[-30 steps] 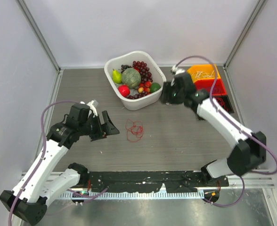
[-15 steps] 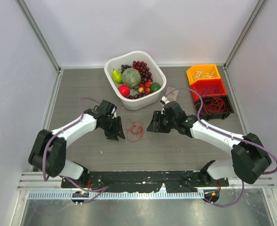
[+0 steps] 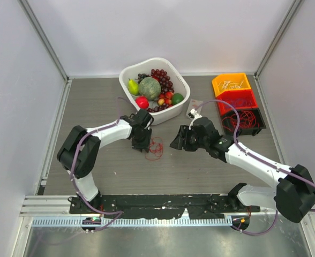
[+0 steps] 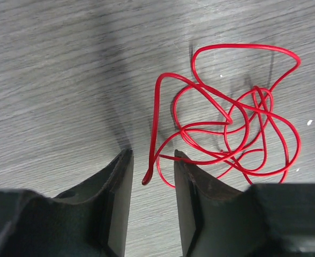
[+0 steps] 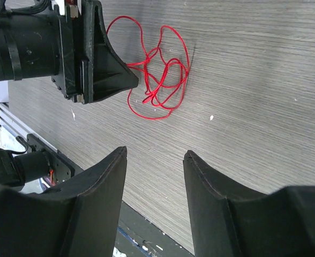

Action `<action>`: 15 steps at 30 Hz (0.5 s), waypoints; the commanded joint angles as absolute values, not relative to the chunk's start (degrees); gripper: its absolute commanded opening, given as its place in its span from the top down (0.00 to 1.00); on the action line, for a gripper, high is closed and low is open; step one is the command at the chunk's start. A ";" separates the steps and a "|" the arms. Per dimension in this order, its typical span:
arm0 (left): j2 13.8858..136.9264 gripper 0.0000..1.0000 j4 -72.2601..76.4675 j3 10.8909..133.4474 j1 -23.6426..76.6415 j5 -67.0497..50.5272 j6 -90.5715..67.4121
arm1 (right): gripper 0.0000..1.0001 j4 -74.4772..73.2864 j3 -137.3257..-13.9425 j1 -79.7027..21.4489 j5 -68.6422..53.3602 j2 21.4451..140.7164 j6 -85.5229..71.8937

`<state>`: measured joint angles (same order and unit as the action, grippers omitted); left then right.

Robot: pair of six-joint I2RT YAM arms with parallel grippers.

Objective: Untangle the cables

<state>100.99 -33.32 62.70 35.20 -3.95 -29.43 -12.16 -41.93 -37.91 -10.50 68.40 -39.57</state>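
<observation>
1. Cables [image 4: 227, 123]: one red tangle, lying loose on the counter [image 3: 200, 171], near the white basket [image 3: 126, 72].
2. Left fingers [image 4: 117, 203]: released, with a narrow gap straddling the wire's free end and nothing clamped. Close on that end alone, then draw it away from the knot.
3. Right fingers [image 5: 98, 198]: released and empty, hovering apart from the tangle. Pin a far loop.
4. Room: you have bare counter on the near side. The basket crowds the far side.

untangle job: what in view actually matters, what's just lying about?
Job:
- red cable tangle
- left gripper, open, cable end between its jaws
- right gripper, open, off the tangle

Lying about:
- white fruit basket
- coloured bins, far right
</observation>
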 commanded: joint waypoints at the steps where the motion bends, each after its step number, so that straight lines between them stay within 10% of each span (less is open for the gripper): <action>1: 104.06 0.64 -31.82 64.16 37.17 2.02 -27.51 | 0.49 -11.08 -40.17 -38.14 -8.61 65.74 -41.39; 8: 103.98 1.00 -32.34 63.55 38.67 8.78 -29.53 | 0.51 -12.21 -39.90 -38.14 -8.61 67.05 -40.96; 15: 88.01 1.00 -32.69 56.09 38.76 4.67 -30.94 | 0.50 -9.41 -40.34 -39.02 -11.16 71.62 -39.82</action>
<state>99.00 -33.23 60.86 38.65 4.91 -29.89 -12.43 -38.96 -38.11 -10.09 69.58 -40.66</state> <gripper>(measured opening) 0.025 0.495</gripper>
